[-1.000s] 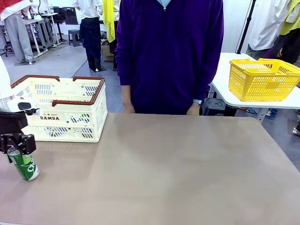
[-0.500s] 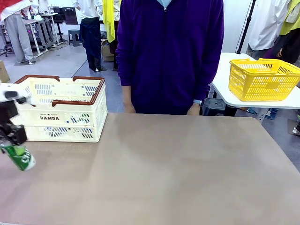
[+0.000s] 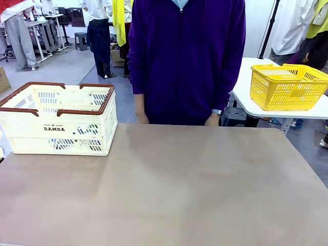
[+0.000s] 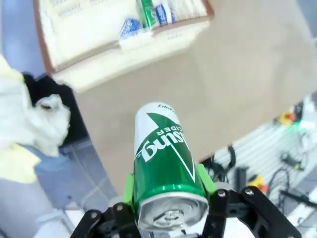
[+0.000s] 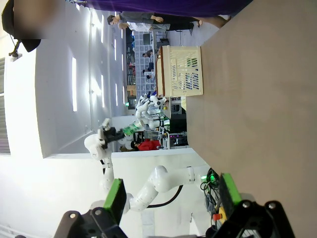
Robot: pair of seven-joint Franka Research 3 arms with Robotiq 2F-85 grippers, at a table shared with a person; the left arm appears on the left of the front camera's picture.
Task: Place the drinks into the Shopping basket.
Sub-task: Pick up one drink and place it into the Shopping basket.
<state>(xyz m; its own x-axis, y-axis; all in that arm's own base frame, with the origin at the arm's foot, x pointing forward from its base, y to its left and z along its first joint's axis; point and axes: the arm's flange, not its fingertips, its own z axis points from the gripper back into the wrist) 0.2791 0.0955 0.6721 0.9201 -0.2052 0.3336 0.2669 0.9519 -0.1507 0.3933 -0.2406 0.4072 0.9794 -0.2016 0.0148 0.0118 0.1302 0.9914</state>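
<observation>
busy lab or shop floor behind, people and other tables at the back, a person in a purple top (image 3: 185, 56) stood at 12 o'clock across a plain brown table (image 3: 195, 189). a yellow mesh basket (image 3: 287, 86) sat on a white side table at about 2 o'clock, not the target.

the cream shopping basket (image 3: 60, 119) with brown rim and "damda" print sat on the table at about 10 o'clock. from the left wrist view looking down into it, a green can (image 4: 146, 12) and blue-and-white items (image 4: 131, 27) lay inside, blurred, likely drinks already dropped in; exact count unclear.

the left gripper (image 4: 170, 197) was clamped on a green drink can (image 4: 166, 161) with white lettering, green pads pressed on both its sides near the silver top, can off the table and lifted, basket toward 11 o'clock in that view.

the right gripper (image 5: 171, 194) stood wide apart with nothing between the pads, hanging by the table edge.

judgement: task partly done. the held green can was left to carry over the basket and release. no other can seen on the table.
</observation>
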